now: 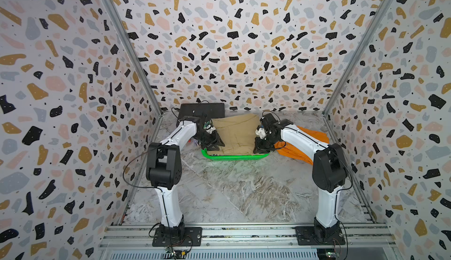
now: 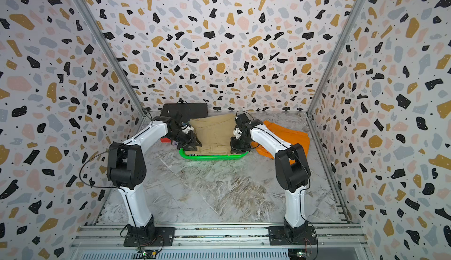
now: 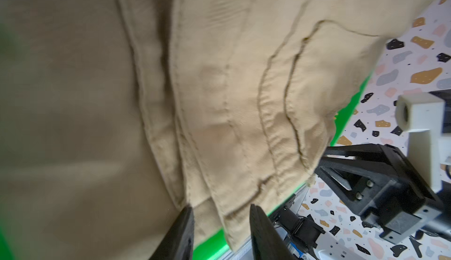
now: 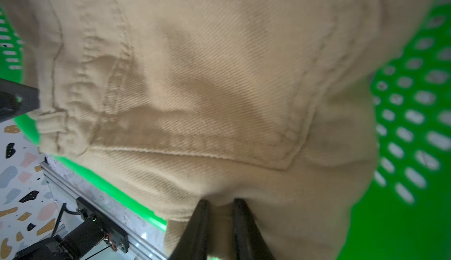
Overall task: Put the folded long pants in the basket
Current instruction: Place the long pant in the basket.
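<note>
Khaki pants (image 1: 236,132) (image 2: 214,134) lie spread across the top of the green basket (image 1: 234,157) (image 2: 212,158) mid-table, toward the back wall. They cover most of it; I only see the near rim & front corners in both top views. Can't tell if the cloth rests on the rim or hangs just above.

Orange pants (image 1: 294,152) sit crumpled on the table just right of the basket, partly under the R arm. A flat black box (image 1: 202,110) stands at the back wall, behind the L arm.

L gripper (image 1: 214,146) (image 3: 220,218) is at the left near corner of the khaki pants. The hem edge sits btwn its fingers w/ a fair gap; can't tell if it's clamped.

R gripper (image 1: 260,149) (image 4: 220,205) is at the right near corner, fingers close together & pinching a puckered fold of khaki over the basket's mesh wall.
</note>
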{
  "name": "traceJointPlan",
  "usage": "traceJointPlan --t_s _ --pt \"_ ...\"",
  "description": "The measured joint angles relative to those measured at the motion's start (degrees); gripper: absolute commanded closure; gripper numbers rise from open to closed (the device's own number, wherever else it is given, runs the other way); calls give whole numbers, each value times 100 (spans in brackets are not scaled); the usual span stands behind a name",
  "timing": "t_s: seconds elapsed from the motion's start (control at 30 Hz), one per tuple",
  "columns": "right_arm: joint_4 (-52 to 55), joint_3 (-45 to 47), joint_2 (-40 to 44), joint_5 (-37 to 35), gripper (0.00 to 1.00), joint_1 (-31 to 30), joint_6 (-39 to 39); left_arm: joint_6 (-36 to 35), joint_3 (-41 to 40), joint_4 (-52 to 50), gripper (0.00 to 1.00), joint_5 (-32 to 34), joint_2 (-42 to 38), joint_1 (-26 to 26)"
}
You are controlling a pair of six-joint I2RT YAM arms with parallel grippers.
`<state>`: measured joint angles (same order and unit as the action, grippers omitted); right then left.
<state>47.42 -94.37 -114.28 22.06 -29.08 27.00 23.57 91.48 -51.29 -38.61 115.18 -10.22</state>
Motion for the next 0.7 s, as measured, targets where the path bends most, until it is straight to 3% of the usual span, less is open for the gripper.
traceJointPlan --t_s 0.57,0.7 --pt "-208 186 -111 -238 75 -31 -131 -345 -374 361 61 20 186 4" --pt "-157 334 101 -389 68 -57 -107 -332 -444 295 59 57 20 2"
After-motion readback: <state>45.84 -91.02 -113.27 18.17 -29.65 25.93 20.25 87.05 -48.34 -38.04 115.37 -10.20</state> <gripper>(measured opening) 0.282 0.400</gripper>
